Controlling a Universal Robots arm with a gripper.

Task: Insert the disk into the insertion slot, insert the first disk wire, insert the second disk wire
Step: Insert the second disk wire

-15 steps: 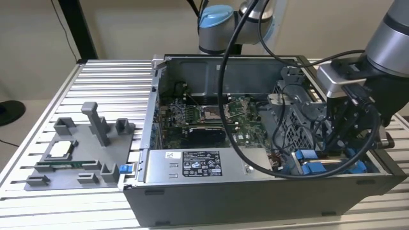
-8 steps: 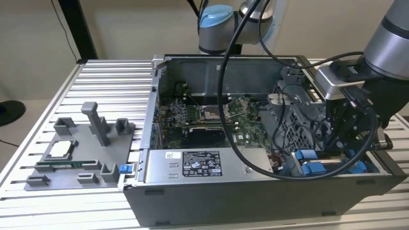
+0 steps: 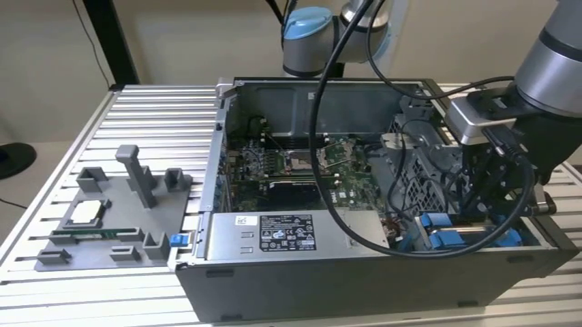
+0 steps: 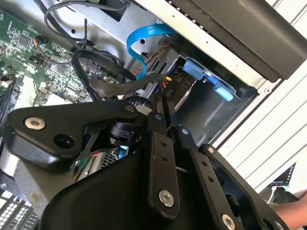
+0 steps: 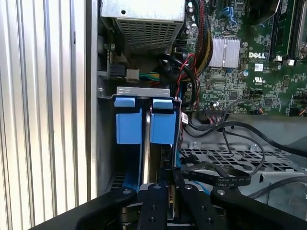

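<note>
First wrist view shows two blue frames side by side in the insertion slot [image 5: 144, 91], at the case's corner near the desk [image 3: 146, 109] edge. The disk [image 5: 162, 122] seems seated; a wire step is in hand. The pincer [image 5: 169, 184] is closed on something dark, perhaps a connector, which must be lined up with the disk's socket.

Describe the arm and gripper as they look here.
The arm is silver-grey tubing with a light blue joint cap and black cables looping off it. A silver block sits at its wrist. The gripper is black, with flat linkage fingers studded with silver screws.
</note>
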